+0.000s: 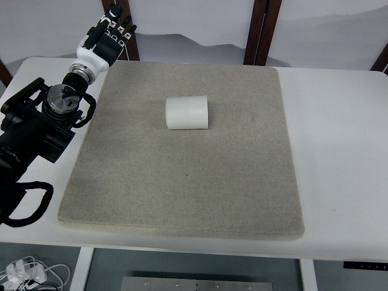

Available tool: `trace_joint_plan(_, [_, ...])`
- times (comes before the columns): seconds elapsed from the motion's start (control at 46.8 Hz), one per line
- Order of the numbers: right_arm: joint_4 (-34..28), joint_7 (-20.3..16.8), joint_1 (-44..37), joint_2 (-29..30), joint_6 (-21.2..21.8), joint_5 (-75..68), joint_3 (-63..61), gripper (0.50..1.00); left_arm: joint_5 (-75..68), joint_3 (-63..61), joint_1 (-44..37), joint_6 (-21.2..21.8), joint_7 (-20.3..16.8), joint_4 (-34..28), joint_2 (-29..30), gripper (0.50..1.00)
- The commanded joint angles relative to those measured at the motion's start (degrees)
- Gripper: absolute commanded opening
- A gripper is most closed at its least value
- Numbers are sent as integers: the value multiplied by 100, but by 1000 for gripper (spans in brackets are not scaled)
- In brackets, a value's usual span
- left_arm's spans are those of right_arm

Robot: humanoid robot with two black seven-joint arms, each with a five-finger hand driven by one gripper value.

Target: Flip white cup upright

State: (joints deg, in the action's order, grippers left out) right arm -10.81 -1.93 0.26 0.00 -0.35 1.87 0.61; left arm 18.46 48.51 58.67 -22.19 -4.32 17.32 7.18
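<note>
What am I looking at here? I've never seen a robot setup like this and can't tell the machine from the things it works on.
This is one picture, taken by a camera looking steeply down from the robot's own side of a white table. The black jointed machinery at the left edge is the robot's left arm. It ends in a left hand with black and white fingers, raised near the table's far left corner, relaxed and holding nothing. The right arm is not in the picture. On the table lies a grey felt-like mat. On the mat's far half lies a white cup, ribbed, tipped on its side. Nothing touches it. The job is to stand that cup upright, which has not happened yet.
</note>
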Motion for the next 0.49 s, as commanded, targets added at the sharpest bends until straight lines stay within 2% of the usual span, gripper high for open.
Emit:
trace_joint_plan(0.0, [0,0,0,0,0,-2,0,952,0,0,4,-4,1,0,3,996])
trace_joint_plan(0.47, [0,0,0,0,0,-2,0,952,-9,-9,56,13,1,-9,38,996])
